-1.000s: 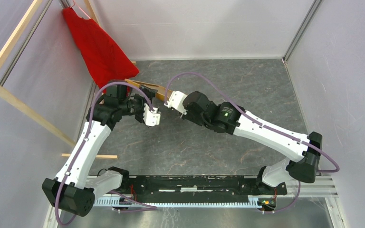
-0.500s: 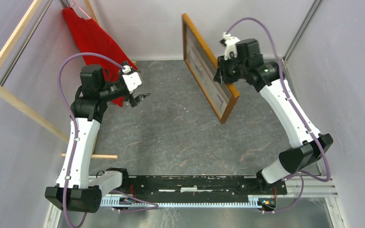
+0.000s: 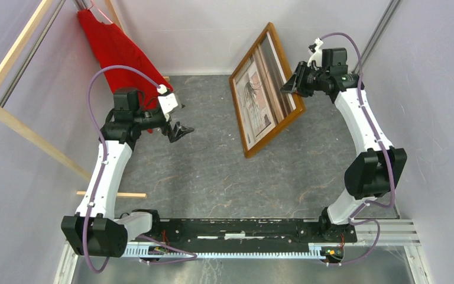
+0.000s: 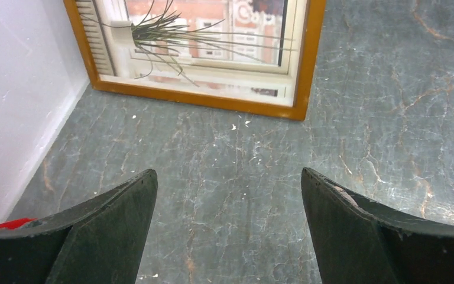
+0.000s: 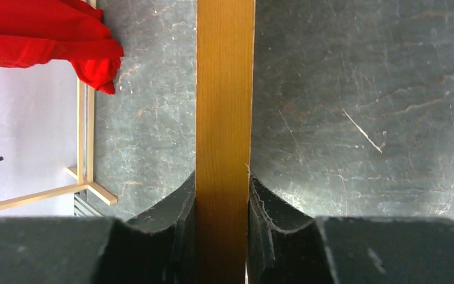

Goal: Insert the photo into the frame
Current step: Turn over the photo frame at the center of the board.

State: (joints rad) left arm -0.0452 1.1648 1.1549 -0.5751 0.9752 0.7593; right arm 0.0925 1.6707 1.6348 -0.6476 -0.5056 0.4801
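**Frame Clamped on Edge by Right Gripper; Left Gripper Free**

Top external view: the right gripper (image 3: 291, 87) is clamped on one long outer edge of the frame (image 3: 275, 132). The frame stands tilted, its face turned toward the left gripper (image 3: 180, 131). The photo (image 3: 257, 100) sits inside the frame. Bare table (image 3: 213, 171) separates the left gripper from the frame.

Left wrist view: jaws spread wide, holding nothing. The frame's orange-brown rail lies ahead, well apart.

Right wrist view: both fingers (image 5: 174, 207) press the frame's edge. A red cloth (image 5: 47, 35) lies ahead on the left
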